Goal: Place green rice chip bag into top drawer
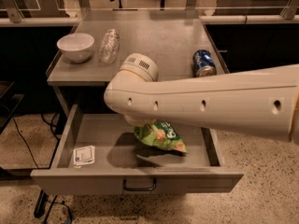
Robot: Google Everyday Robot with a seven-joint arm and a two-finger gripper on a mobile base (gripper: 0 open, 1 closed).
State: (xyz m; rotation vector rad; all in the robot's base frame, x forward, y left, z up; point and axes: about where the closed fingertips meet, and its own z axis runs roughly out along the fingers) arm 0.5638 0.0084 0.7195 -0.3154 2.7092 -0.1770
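Gripper (pixel 138 122) over top drawer (pixel 68 133), speckled floor (pixel 264 155)

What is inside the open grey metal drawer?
A crinkly bright-green chip bag near the middle and a small white card at front left. The white robot arm covers much of the back of the drawer and most of the pincer, directly above the bag.

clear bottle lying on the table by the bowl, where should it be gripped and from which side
Grip the clear bottle across its middle, coming from above: it lies on its side, pointing away from the camera, with the white bowl close beside it. The end effector is under the arm over the top drawer, at the green rice chip bag.
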